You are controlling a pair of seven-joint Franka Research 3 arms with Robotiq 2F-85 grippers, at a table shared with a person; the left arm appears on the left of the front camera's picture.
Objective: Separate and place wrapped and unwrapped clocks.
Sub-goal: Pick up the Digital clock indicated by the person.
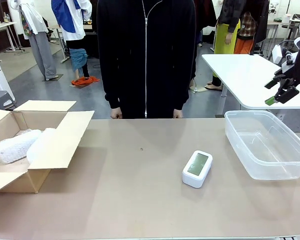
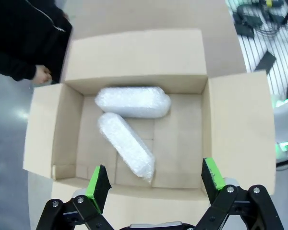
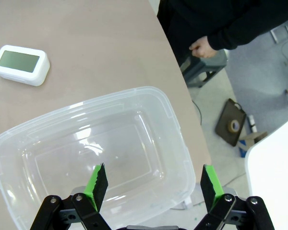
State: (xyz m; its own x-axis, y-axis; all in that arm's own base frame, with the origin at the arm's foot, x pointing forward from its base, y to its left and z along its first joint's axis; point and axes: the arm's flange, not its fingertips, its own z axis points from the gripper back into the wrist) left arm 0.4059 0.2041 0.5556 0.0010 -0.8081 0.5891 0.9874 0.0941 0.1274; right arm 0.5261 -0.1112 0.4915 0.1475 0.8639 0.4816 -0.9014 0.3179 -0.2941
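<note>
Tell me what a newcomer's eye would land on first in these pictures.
A bare white clock lies alone on the tan table, screen up, a little to the robot's right of the middle. At the robot's left an open cardboard box holds two bubble-wrapped bundles that touch each other, and at its right stands a clear plastic tub with nothing in it. A person in black stands at the far edge.

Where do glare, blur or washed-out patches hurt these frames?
Right wrist view: bright reflections streak the floor of the clear bin; the white clock is sharp. Left wrist view: the wrapped bundles look nearly washed out inside the cardboard box. Front view: even light, soft shadows, nothing blurred.
</note>
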